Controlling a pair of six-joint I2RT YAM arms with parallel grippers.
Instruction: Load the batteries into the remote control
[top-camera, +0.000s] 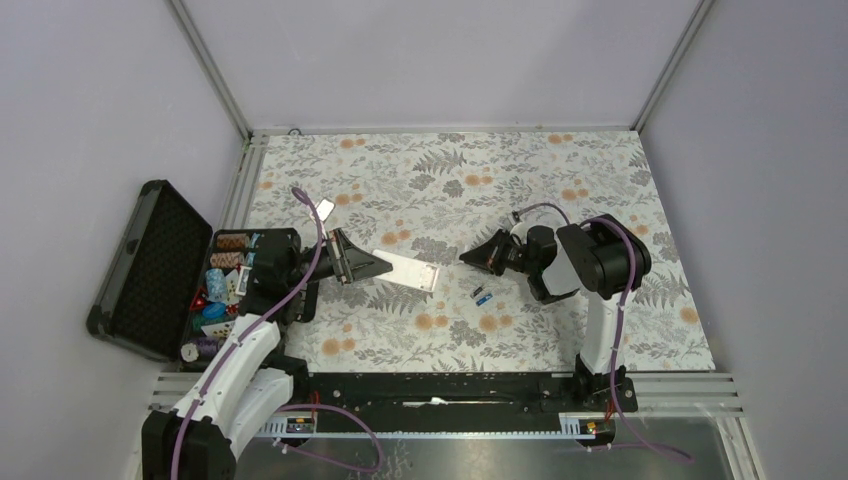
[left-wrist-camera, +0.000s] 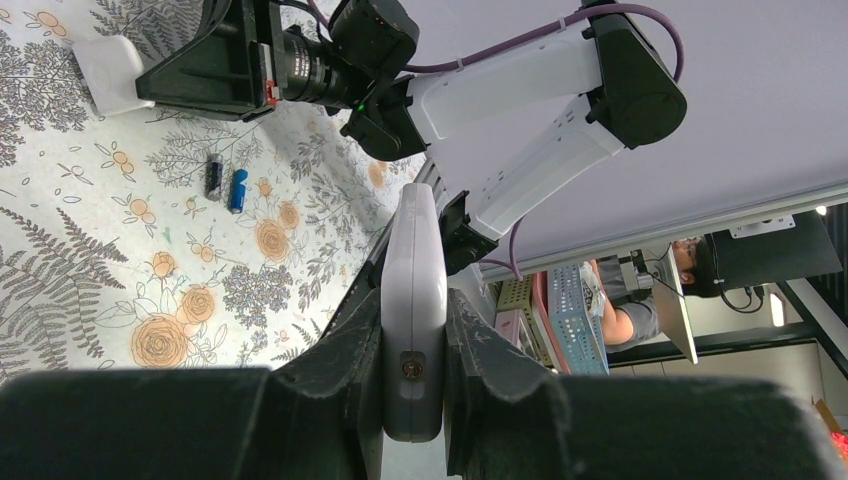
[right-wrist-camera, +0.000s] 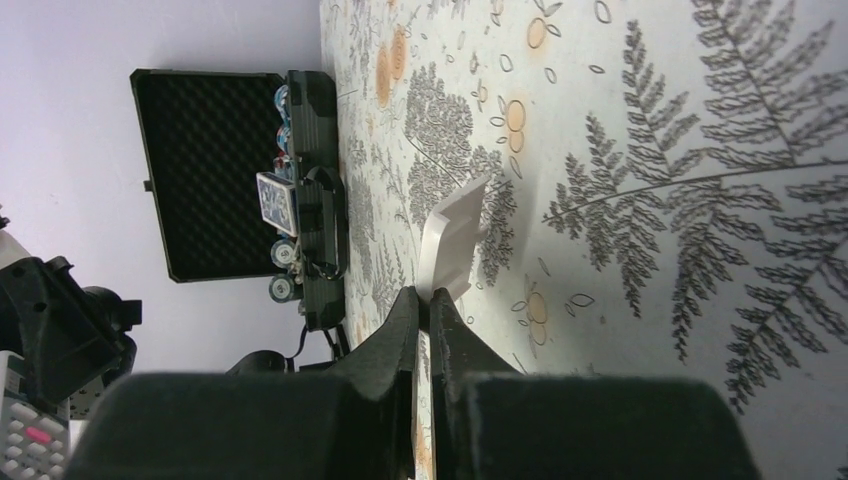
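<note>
Remote control (left-wrist-camera: 414, 250) sat clamped in the left end effector (left-wrist-camera: 414, 335); the right end effector (right-wrist-camera: 422, 300), pinched on a white cover (right-wrist-camera: 455, 235), needed to set it clear of the batteries (left-wrist-camera: 238, 190).

Both arms (top-camera: 238, 362) have white links (top-camera: 600, 335), black joint housings (top-camera: 603, 258), black fingers (left-wrist-camera: 335, 365), purple cables (left-wrist-camera: 500, 48).

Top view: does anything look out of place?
Only the two batteries: they lie loose on the flowered cloth near the right gripper, while the remote control they belong in is clamped in the left gripper.
</note>
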